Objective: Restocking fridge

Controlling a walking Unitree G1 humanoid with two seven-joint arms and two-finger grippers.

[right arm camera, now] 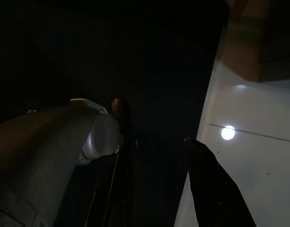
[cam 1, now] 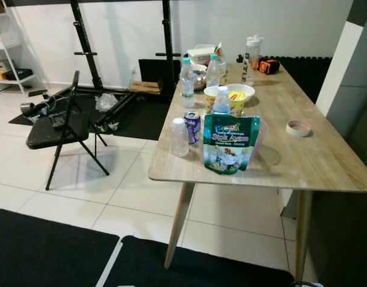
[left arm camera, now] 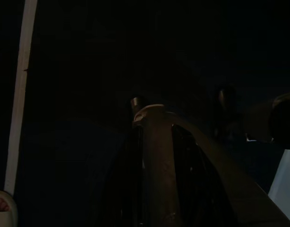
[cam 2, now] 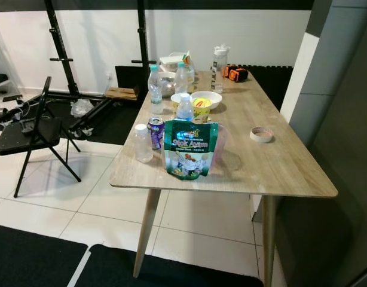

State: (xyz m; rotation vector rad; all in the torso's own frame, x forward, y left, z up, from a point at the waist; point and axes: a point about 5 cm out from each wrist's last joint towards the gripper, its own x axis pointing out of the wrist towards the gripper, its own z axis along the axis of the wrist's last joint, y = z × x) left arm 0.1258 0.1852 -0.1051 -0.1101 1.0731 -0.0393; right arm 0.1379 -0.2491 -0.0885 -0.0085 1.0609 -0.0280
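Several groceries wait on the wooden table point(cam 1: 327, 161), bunched toward its near left corner, probably staged there for carrying to a fridge. A green stock pouch point(cam 1: 231, 143) stands upright at the front edge, with a purple can point(cam 1: 193, 127) and a small white-capped bottle point(cam 1: 179, 137) just beside it. Behind them stand water bottles point(cam 1: 187, 82), yellow cups point(cam 1: 237, 99) and a white bowl point(cam 1: 243, 91); a tape roll point(cam 1: 298, 128) lies apart near the right edge. A folding chair point(cam 1: 61, 128) stands off the left side. Both arms apparently hang idle in shade. Whether the left gripper point(left arm camera: 152, 156) or the right gripper point(right arm camera: 154, 179) is spread or pressed together, I cannot tell. Nothing is picked up yet.
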